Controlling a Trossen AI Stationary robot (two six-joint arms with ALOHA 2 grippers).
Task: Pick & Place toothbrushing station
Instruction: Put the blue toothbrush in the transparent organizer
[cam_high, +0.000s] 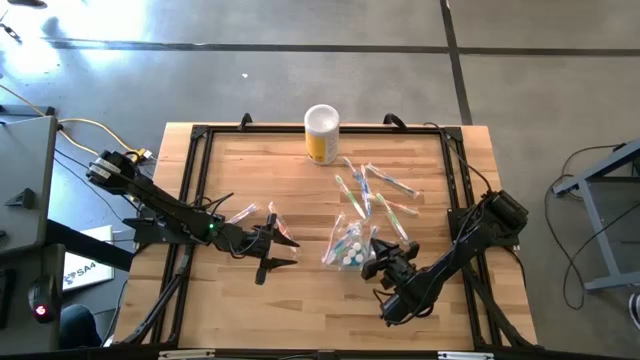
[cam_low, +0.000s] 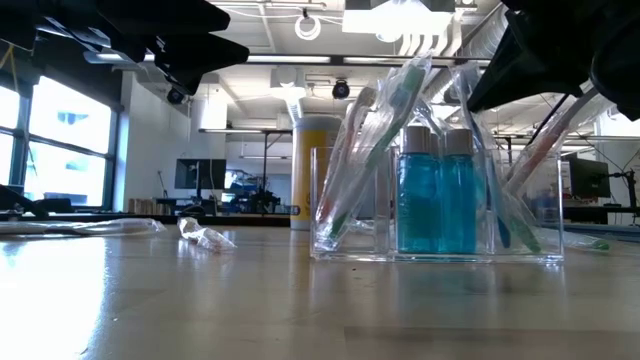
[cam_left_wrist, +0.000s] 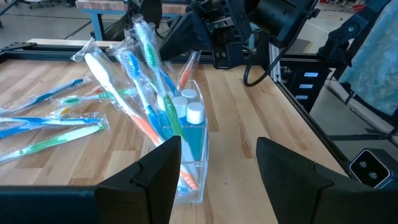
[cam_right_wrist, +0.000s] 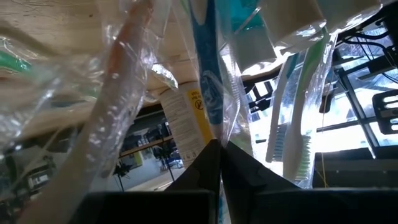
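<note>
Right wrist view: right end effector (cam_right_wrist: 219, 163) pinched on wrapped toothbrush (cam_right_wrist: 207, 81).

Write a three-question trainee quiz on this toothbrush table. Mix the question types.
1. True or false: the left gripper is open and empty.
2. The clear holder on the table contains: A) only brushes; B) wrapped brushes and blue tubes with white caps; C) nothing.
3. What stands at the table's far edge?

Key
1. True.
2. B.
3. A yellow canister with a white lid. Loose wrapped brushes lie between it and the holder, and the right gripper is at the holder.
</note>
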